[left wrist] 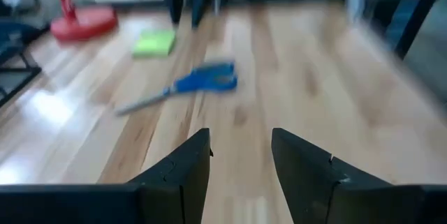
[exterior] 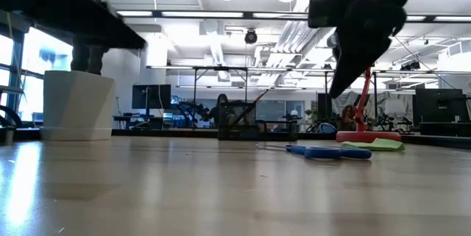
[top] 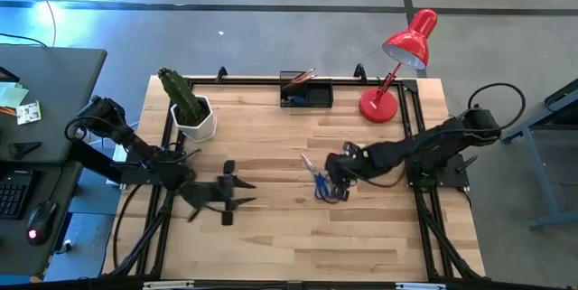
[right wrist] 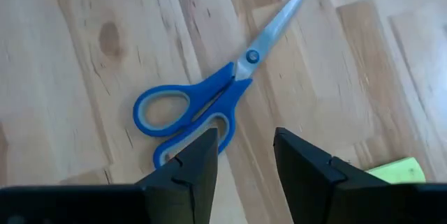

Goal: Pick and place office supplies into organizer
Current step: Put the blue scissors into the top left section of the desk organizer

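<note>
So far little looks done: scissors [right wrist: 209, 109] lie flat mid-bench, right pincer [right wrist: 244, 158] parted and empty just above their handles, sticky pad [left wrist: 154, 43] loose at their three o'clock, organizer [top: 305, 92] at twelve o'clock holding some pencils, left pincer [left wrist: 241, 161] parted, moving.

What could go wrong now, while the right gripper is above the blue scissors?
1. The scissors lie flat on the table, and the open right gripper stands over the handles, not the pivot; a pinch there may slip or tip the blades.
2. The sticky-note pad lies close by and could be pushed.
3. The organizer already holds items beside the red lamp, so placing may bump them.
</note>
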{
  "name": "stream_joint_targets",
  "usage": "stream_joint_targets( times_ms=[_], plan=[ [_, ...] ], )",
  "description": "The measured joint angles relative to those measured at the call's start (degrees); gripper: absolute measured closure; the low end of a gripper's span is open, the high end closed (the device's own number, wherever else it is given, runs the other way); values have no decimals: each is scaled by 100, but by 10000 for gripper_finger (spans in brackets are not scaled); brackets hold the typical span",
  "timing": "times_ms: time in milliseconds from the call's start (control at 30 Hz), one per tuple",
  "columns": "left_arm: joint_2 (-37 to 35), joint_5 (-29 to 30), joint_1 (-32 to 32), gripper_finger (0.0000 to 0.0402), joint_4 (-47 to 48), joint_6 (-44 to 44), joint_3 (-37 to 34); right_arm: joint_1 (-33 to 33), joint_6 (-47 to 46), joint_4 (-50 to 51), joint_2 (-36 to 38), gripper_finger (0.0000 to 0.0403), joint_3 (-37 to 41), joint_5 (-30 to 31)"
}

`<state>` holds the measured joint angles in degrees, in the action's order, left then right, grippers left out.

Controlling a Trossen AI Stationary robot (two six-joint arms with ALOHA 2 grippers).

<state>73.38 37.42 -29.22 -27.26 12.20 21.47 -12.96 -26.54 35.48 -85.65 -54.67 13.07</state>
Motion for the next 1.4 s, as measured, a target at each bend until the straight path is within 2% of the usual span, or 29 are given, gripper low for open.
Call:
stream_joint_targets(
  times_ms=[100,167,367,467,633,833,1000,1133,1267,1400],
  plan=[
    [220,-282,315,257,2024,84,1061,-391,-240,-69,0,269,26,467],
    [410,-658,512,257,2609,-199,1649,-667,-414,-117,0,269,26,696],
    [964,-2041,1098,257,2833,-1435,2740,-1363,-1072,-187,0,269,26,855],
    [1355,-2354,1473,257,3052,-1850,3244,-1720,-1382,-192,0,269,26,1164],
    [2113,-2739,2004,257,3497,-2384,3930,-2352,-1772,-167,-42,269,26,2052],
    [2568,-3123,2443,257,3498,-2805,4223,-2575,-1836,-142,-510,269,27,2346],
    [2601,-3340,2510,257,3535,-2399,4245,-2494,-1409,-148,-1043,269,28,2349],
    [2601,-3423,2321,257,3834,-2039,4245,-2360,-1002,-175,-1297,269,29,2316],
    [2599,-3418,2058,257,4027,-1639,4226,-2067,-468,-397,-1411,269,30,1836],
    [2539,-3418,1799,257,3753,-1134,3970,-1686,-93,-552,-1421,269,28,1247]
  ],
)
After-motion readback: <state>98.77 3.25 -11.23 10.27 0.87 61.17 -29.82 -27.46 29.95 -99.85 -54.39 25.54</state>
